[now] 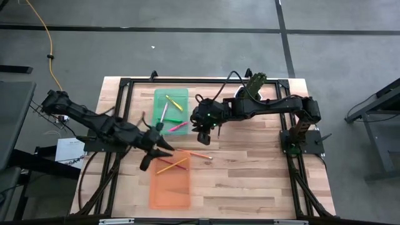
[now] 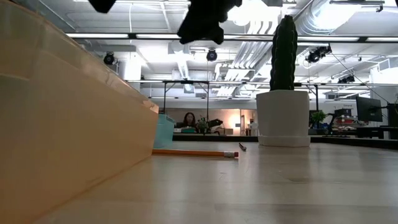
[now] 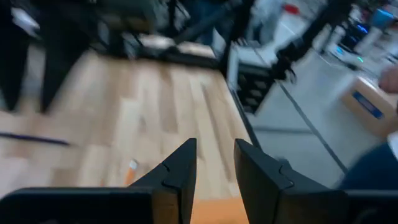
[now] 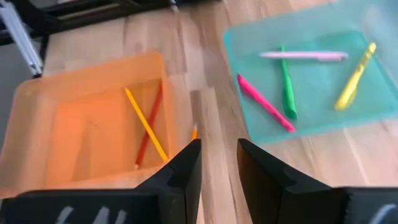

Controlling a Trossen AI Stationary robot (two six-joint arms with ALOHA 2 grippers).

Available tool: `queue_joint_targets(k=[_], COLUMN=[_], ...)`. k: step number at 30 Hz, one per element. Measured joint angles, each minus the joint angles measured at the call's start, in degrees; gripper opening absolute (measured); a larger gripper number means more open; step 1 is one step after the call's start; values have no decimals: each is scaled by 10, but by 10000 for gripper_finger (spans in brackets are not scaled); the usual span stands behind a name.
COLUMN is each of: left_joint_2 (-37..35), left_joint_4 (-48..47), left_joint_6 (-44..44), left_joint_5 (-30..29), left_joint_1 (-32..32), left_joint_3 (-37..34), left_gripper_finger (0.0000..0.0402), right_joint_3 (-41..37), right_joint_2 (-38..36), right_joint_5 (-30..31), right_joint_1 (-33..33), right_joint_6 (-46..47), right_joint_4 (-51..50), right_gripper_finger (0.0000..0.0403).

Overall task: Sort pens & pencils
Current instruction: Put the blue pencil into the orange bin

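Note:
Several pens lie in the green tray (image 1: 170,109): a whitish pen (image 4: 303,55), a green pen (image 4: 286,90), a magenta pen (image 4: 263,102) and a yellow pen (image 4: 354,78). A yellow pencil (image 4: 146,124) and a red pencil (image 4: 149,129) lie in the orange tray (image 1: 169,186). An orange pencil (image 1: 194,153) lies flat on the table between the trays. A dark thin stick (image 3: 31,139) lies on the wood in the left wrist view. My left gripper (image 1: 161,150) hovers open by the orange tray's far end. My right gripper (image 1: 204,135) hangs open over the table, right of the green tray.
A potted cactus (image 1: 255,83) stands at the table's far edge, behind my right arm. The black frame (image 1: 125,84) runs along the table's sides. Bare wood (image 1: 250,175) stretches to the right of the orange tray.

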Motion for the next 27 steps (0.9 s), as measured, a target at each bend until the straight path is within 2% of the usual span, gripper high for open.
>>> queue_joint_targets(k=[3, 7, 14, 23, 27], left_joint_2=[-36, -80, -126, -143, -149], left_joint_4=[0, -8, -91, -133, -147], left_joint_6=[18, 36, 38, 41, 42], left_joint_5=[-56, -126, -183, -193, -192], left_joint_1=[0, 0, 0, 0, 0], left_joint_3=[0, 0, 0, 0, 0], left_gripper_finger=[97, 97, 97, 97, 97], right_joint_3=[0, -1, -1, -1, -1], right_joint_2=[0, 0, 10, 81, 97], right_joint_5=[2, 18, 32, 19, 50], right_joint_1=[-13, -30, -34, -21, -25], right_joint_6=[26, 107, 186, 311, 359], right_joint_4=[-22, -47, -60, -82, -104], right_gripper_finger=[94, 94, 94, 94, 94])
